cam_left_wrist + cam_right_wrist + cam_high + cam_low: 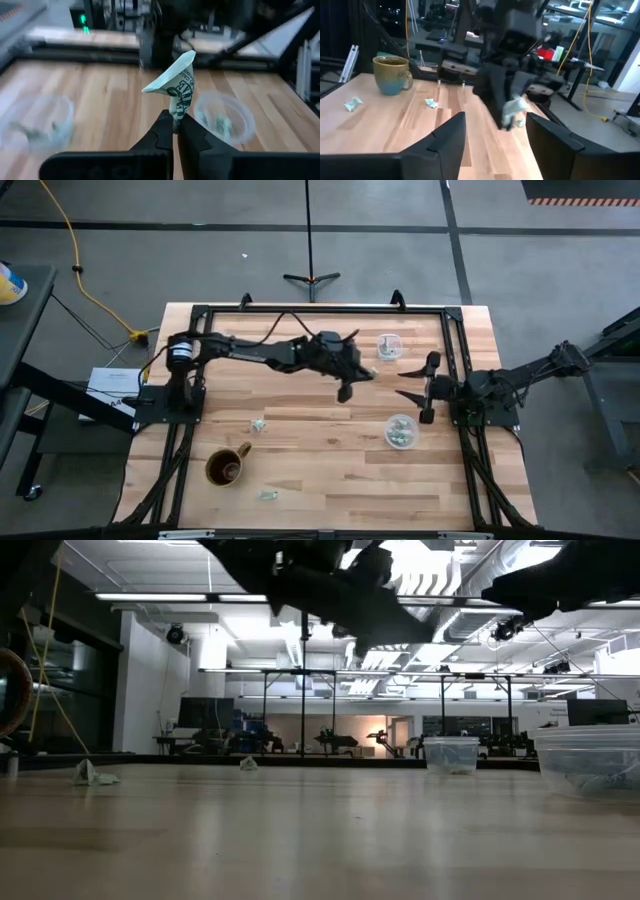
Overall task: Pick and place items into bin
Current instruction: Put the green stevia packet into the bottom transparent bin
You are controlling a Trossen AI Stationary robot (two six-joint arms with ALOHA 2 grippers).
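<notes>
My left gripper (pixel 175 126) is shut on a small pale green folded paper item (pixel 181 82) printed like a banknote, held above the table's middle (pixel 347 388). It also shows in the right wrist view (pixel 512 110). My right gripper (pixel 415 394) is open and empty, just right of the left one, with its fingers (pixel 445 140) pointing toward it. Two more folded items (pixel 258 425) (pixel 268 495) lie flat on the table at the near left. Two clear bins (pixel 390 345) (pixel 402 431) each hold some items. My left gripper pinches the folded item's lower end (pixel 178 114) between its two fingertips. The rest of the item sticks out past the fingertips, bent over at its free tip (pixel 187 57). It is lifted clear of the table.
A brown and blue mug (pixel 228 467) stands upright near the table's front left, next to the loose items. A black frame rail (pixel 320 310) runs round the table's edges. Bare wood lies between the mug and the nearer bin.
</notes>
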